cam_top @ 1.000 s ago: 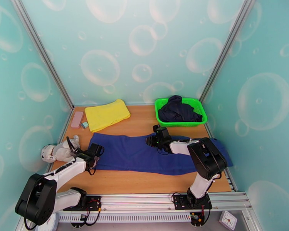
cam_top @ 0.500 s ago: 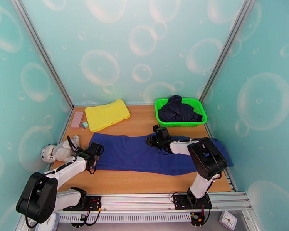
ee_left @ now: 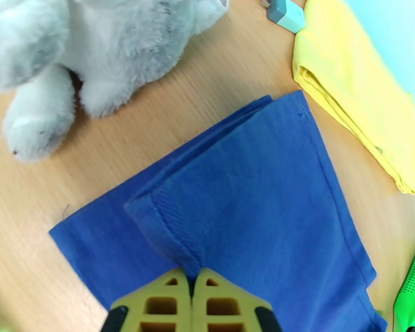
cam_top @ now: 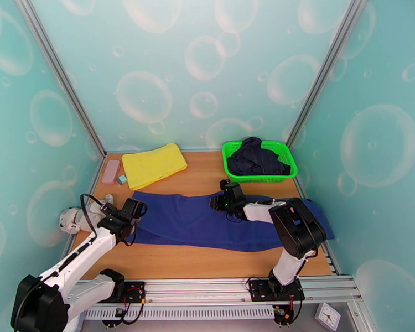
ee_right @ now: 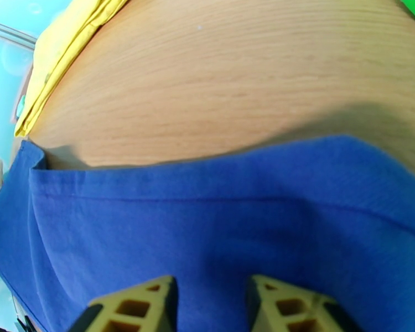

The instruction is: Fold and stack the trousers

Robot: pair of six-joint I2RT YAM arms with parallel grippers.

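Observation:
The royal-blue trousers (cam_top: 191,219) lie stretched left to right across the wooden table (cam_top: 207,181). My left gripper (cam_top: 131,208) is at their left end. In the left wrist view the left gripper (ee_left: 192,286) is shut on a stitched hem of the trousers (ee_left: 263,206), which lifts up into the fingers. My right gripper (cam_top: 221,201) rests at the far edge of the trousers near their middle. In the right wrist view the right gripper (ee_right: 210,305) is open, its yellow fingertips (ee_right: 135,305) spread over the blue cloth (ee_right: 207,228).
A folded yellow cloth (cam_top: 154,164) lies at the back left, beside a pink case (cam_top: 111,171) and a small teal block (cam_top: 122,179). A green basket (cam_top: 252,177) with a dark garment (cam_top: 257,159) stands back right. A plush dog (cam_top: 80,218) lies by the left edge.
My left arm has risen and swung slightly left and back, lifting the hem at the trousers' left end. The right arm has not moved.

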